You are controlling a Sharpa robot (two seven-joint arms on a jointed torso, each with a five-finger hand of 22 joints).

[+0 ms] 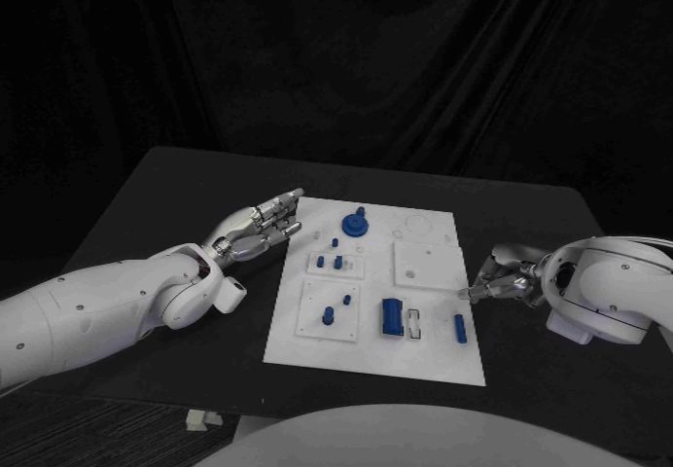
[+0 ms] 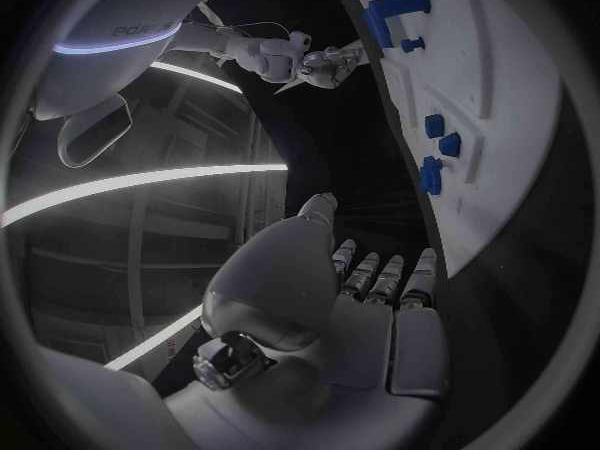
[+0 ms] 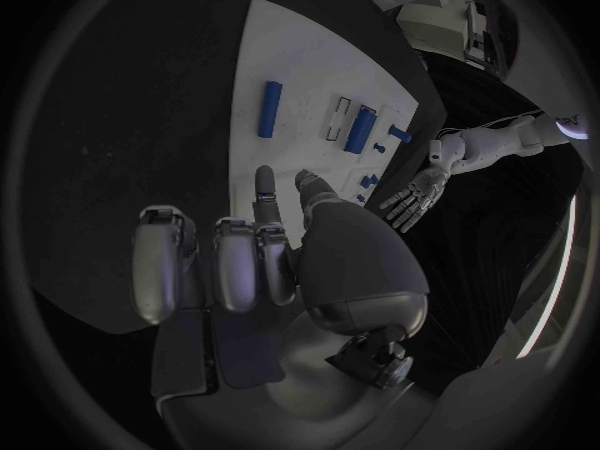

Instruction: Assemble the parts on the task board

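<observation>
At the right edge of the task board (image 1: 421, 263), centre-right of the head view, the right hand (image 1: 502, 279) hovers empty with fingers partly curled, apart from the long blue bar (image 1: 459, 329) lying below it. The bar's long axis runs up-down in frame. It probably wants a pinch across its narrow sides. The left hand (image 1: 264, 227), fingers extended and empty, sits centre-left.

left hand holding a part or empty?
Empty. The left hand hovers beside the task board at its far left corner, fingers stretched out and apart; the left wrist view shows nothing in its palm.
</observation>
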